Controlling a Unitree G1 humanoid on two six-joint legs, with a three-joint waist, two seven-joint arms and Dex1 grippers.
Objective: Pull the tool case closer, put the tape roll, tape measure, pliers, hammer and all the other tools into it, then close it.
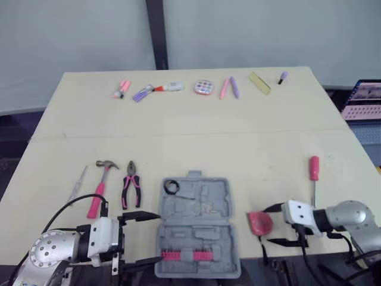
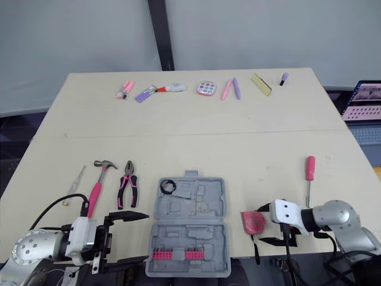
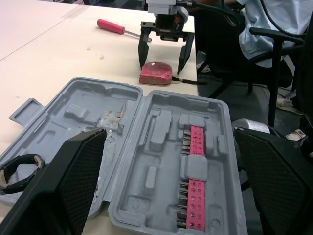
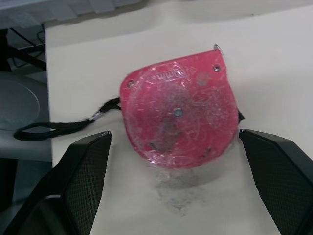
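Observation:
The grey tool case (image 1: 205, 205) lies open at the table's front edge, a pink bit strip (image 1: 184, 255) in its near half and the black tape roll (image 1: 172, 186) in its far left corner. My left gripper (image 1: 146, 238) stands open at the case's left side, touching nothing. The red tape measure (image 1: 259, 223) lies right of the case, and my right gripper (image 1: 275, 224) is open with a finger on either side of it. Left of the case lie the pliers (image 1: 131, 186), the hammer (image 1: 100, 186) and a thin metal tool (image 1: 77, 183). A red-handled screwdriver (image 1: 313, 173) rests beyond the right gripper.
Small pens, markers and a round palette (image 1: 203, 87) line the table's far edge. A laptop (image 1: 364, 100) stands off the right side. In the left wrist view a person (image 3: 266, 24) sits in a chair past the table's right end.

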